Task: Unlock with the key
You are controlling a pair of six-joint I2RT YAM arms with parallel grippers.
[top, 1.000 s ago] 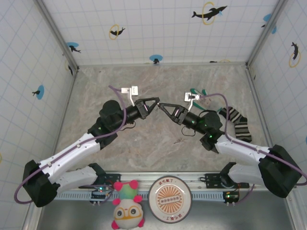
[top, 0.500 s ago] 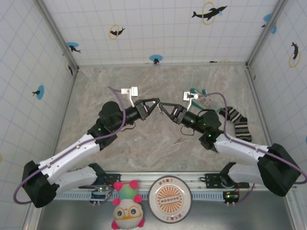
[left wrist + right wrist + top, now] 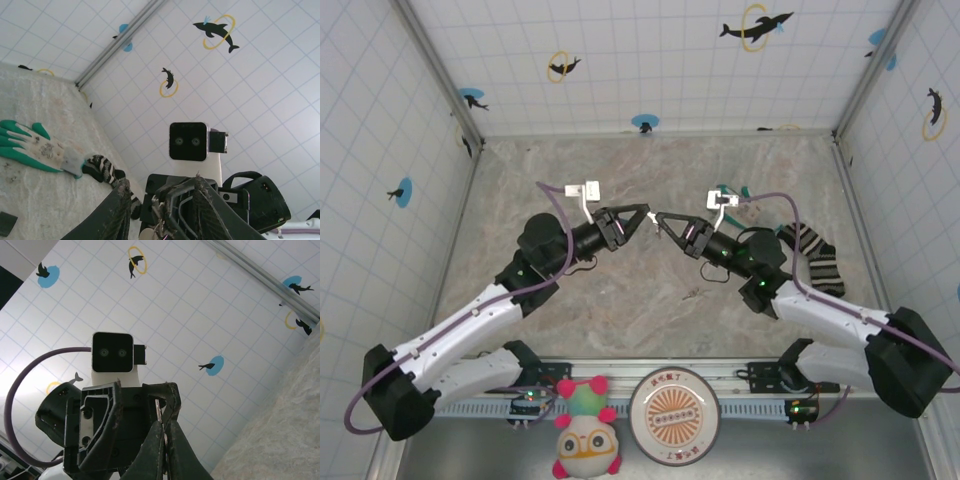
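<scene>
Both arms hover above the marble table [image 3: 650,330], tips facing each other. My right gripper [image 3: 160,423] is shut on a thin silver metal strip, which looks like the key [image 3: 158,410] seen blade edge-on; its black head is hidden between the pads. From above, the right gripper [image 3: 662,217] meets my left gripper [image 3: 642,215] tip to tip. The left gripper [image 3: 162,178] stands open, its fingers [image 3: 120,210] spread on either side of the right gripper's tips [image 3: 157,202]. No blue padlock shows in any view.
A green and white glove [image 3: 728,190] lies at the back right, with a striped sock [image 3: 815,258] near the right wall. A small dark thing [image 3: 700,293] sits on the table under the right arm. A plush toy [image 3: 586,440] and a round disc [image 3: 674,412] rest on the front rail.
Both grippers have edged slightly apart and stayed tip to tip. The left arm's wrist has drifted a little to the left. The left gripper has opened partway and the right one has shut.
</scene>
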